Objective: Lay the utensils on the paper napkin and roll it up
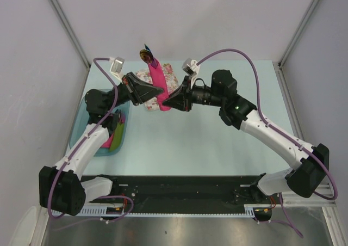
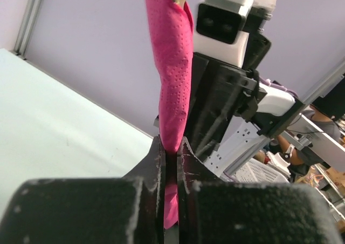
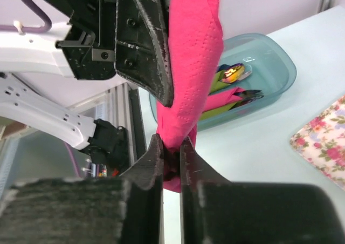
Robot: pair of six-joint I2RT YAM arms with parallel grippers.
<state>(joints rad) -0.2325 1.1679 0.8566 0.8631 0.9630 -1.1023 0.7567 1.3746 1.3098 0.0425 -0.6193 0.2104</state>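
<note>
Since both pincers are closed on the same pink roll, we log the step in hand as the tail end of rolling; this is our judgement. Left gripper (image 2: 171, 153): jaws pressed together on the lower end of the paper napkin (image 2: 173, 66), with a short tail of paper hanging below the pinch. Right gripper (image 3: 171, 156): jaws likewise nipping the bottom of the roll from the opposite side, with the left fingertips just above its pinch. The roll rises nearly upright above both pinches, lifted off the table (image 1: 217, 142). Utensils (image 1: 145, 54): only a shiny spoon bowl shows, poking out of the roll's top end, well away from the jaws. The rest is wrapped, so we cannot confirm that both pieces are inside. A white floral napkin (image 1: 171, 77) lies flat on the table beneath and beyond the two grippers. A teal bin (image 3: 280, 60) sits out past the right gripper's fingertips, behind the left wrist, holding green and pink rolls (image 3: 226, 101). Next move, as we read it: one gripper releases while the other holds firmly enough that the wrap does not spring open. The roll then has to be lowered without tipping the cutlery out, probably into the bin.
</note>
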